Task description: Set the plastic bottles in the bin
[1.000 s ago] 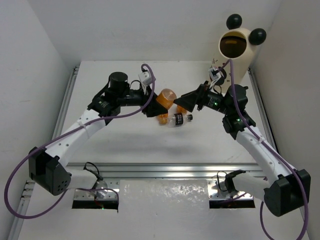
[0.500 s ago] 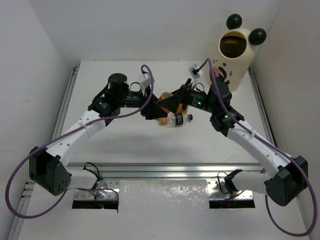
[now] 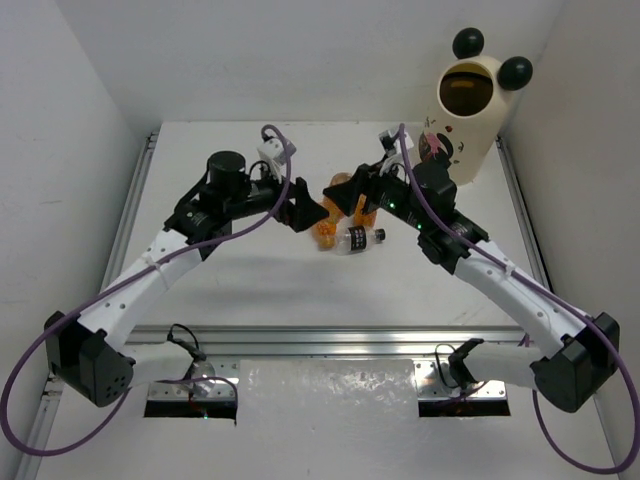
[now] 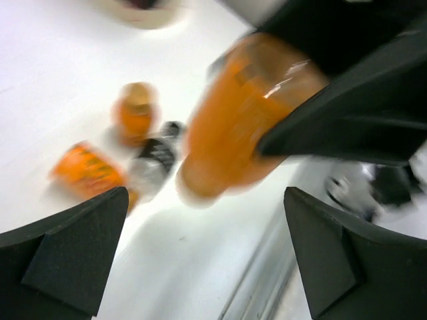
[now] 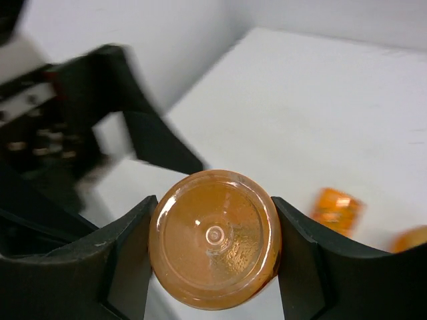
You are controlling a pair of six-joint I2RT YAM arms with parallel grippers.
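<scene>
- The translucent orange plastic bottle (image 5: 213, 239) has a smooth round body. The right wrist view faces its circular base, which has a small moulding dimple at the centre.
- The right end effector (image 3: 350, 192) is closed on this bottle, one black finger pressed to each side of its body, and carries it above the white table (image 3: 250, 270).
- The left end effector (image 3: 312, 212) stands wide open with nothing in it. The held bottle hangs just in front of its spread fingers; whether they touch cannot be told.
- Below on the table a second orange bottle (image 4: 135, 113) stands upright. A clear black-labelled plastic bottle (image 4: 157, 159) lies beside it, and a third orange bottle (image 4: 87, 172) lies on its side.
- The cream-white cylindrical bin (image 3: 492, 122) with two black ball ears stands at the far right corner, well apart from the held bottle.
</scene>
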